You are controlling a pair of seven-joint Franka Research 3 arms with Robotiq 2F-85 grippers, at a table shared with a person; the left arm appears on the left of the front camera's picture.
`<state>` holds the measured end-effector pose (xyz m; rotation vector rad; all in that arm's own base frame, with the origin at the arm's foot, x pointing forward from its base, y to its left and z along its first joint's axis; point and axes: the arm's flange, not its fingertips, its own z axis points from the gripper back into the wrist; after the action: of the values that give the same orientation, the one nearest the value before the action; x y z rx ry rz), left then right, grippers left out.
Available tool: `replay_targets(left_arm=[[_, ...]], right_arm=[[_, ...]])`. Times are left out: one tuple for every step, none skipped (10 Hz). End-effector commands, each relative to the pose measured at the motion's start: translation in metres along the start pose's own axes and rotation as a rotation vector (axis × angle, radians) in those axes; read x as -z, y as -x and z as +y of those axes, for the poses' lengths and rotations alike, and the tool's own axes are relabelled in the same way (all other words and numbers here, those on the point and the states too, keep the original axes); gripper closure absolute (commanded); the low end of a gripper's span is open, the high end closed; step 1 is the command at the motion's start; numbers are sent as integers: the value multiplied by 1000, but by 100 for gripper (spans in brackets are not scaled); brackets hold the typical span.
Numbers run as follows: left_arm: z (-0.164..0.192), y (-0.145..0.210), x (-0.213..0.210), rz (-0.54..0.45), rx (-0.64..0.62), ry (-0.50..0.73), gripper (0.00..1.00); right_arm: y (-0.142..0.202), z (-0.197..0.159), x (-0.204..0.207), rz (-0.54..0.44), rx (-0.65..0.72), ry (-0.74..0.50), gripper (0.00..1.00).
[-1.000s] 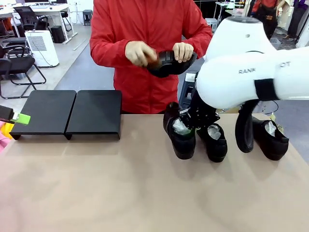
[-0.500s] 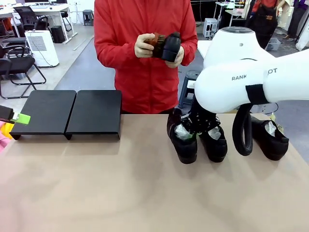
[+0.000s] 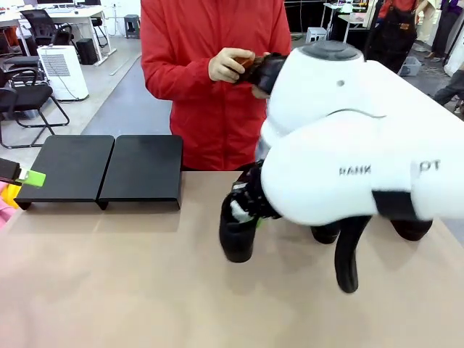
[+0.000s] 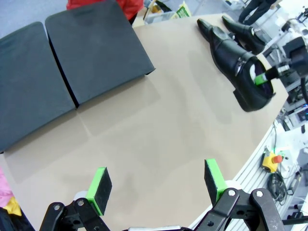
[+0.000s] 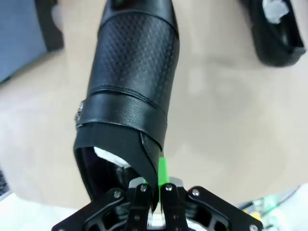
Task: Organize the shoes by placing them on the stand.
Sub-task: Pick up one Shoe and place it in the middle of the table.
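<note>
Right, the right gripper (image 5: 154,188) is clamped shut on the heel collar of one black shoe (image 5: 134,82), one finger inside the opening and one outside, with a green pad showing at the rim. That looks like the sane place to hold it: the heel counter should be the stiffest bit, while the glossy upper would likely slide out of a pinch. I'd expect modest weight, but it's toe-heavy from a thin edge grip, so it may pivot. The shoe sits near mid-table (image 3: 87,290), toe away from the wrist; can't tell if the sole is clear of the surface. Looks: shiny black leather, pebbled vamp, strap with a small metal buckle, pale lining or stuffing inside. The stand (image 3: 109,170) is at the table's far left, two matte platforms side by side, both bare, well apart from the shoe. The left gripper (image 4: 156,185) hovers over the table with jaws wide and nothing between them.
</note>
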<state>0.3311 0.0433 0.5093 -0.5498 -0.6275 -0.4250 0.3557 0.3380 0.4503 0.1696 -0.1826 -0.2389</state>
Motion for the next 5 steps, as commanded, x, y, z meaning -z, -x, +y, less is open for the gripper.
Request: replay_targets(left_arm=[[1,-1,0,-10,9,18,0],[1,-1,0,-10,9,18,0],[1,-1,0,-10,9,18,0],[1,-1,0,-10,9,18,0],[1,-1,0,-10,9,18,0]], right_arm=[[11,28,28,-8,-36,-30,100],[19,45,46,-13,-63,-50,100],[23,54,56,8,-114,-74,100],[27,64,65,12,-168,-80,100],[30,70,75,21,-188,-75,100]])
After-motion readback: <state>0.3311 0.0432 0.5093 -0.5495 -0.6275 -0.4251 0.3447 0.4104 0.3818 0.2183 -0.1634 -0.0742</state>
